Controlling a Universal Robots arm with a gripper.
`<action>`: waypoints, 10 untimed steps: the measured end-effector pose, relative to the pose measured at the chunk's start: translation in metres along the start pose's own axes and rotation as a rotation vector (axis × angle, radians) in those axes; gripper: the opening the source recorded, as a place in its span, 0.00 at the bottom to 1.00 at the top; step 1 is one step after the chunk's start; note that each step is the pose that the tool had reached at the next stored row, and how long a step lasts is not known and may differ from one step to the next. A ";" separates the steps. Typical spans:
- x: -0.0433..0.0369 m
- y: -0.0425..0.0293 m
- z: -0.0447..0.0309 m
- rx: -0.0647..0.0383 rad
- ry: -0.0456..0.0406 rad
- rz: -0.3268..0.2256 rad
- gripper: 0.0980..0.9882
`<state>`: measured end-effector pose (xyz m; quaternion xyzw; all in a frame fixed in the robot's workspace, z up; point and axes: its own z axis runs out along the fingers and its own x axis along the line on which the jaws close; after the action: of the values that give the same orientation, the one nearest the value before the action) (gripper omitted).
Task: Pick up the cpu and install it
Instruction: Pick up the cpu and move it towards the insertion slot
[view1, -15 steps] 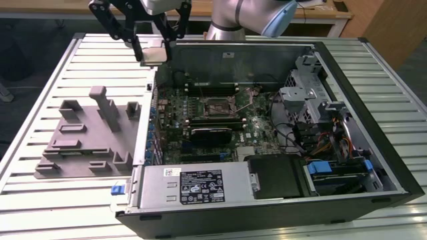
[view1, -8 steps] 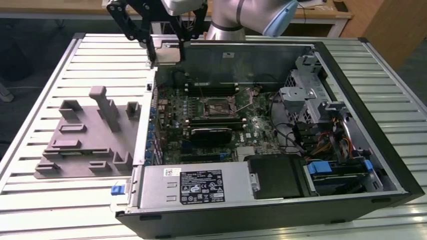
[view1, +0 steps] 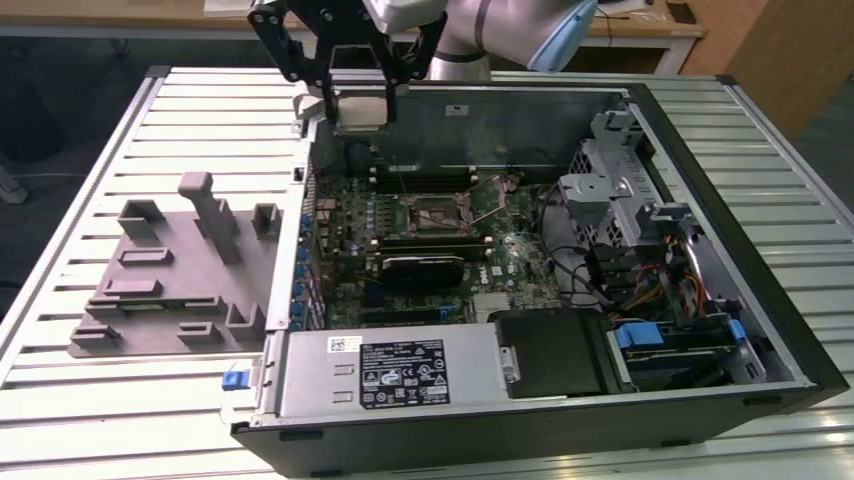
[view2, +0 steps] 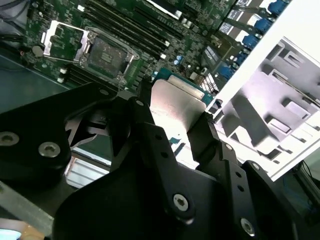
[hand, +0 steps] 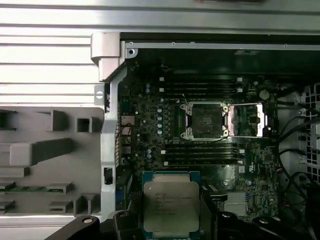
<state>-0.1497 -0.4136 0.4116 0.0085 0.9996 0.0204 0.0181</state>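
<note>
The cpu (hand: 171, 205) is seen as a small flat square chip with a pale silvery metal lid set on a green-edged board, faint print being carried on the lid. It is clamped by two opposite edges between the black fingers (view2: 145, 115) of the gripper (view1: 360, 92), which is closed on it. The chip is held in the air, well apart from the motherboard socket (hand: 206, 120). In the exterior view it is placed higher than the socket and toward the exterior view's left of it, by the rim of the open computer case (view1: 534, 105). The socket's metal frame (hand: 250, 120) is folded open to one side, and its dark contact field is left uncovered. Long memory slots (hand: 200, 85) are laid along both sides of the socket. Farther from the socket, outside the case wall, a grey plastic fixture (view1: 180, 270) is set on the slatted table (view1: 80, 200). A power supply (view1: 387, 370) is seated at one end of the case, well apart from the socket.
</note>
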 end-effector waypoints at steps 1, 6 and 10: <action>-0.0028 0.0000 0.0002 0.000 0.0001 0.000 0.50; -0.0160 0.0002 0.0019 0.000 0.0006 0.000 0.50; -0.0261 0.0003 0.0049 0.000 0.0015 0.000 0.50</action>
<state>-0.1235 -0.4135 0.4077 0.0086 0.9996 0.0204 0.0174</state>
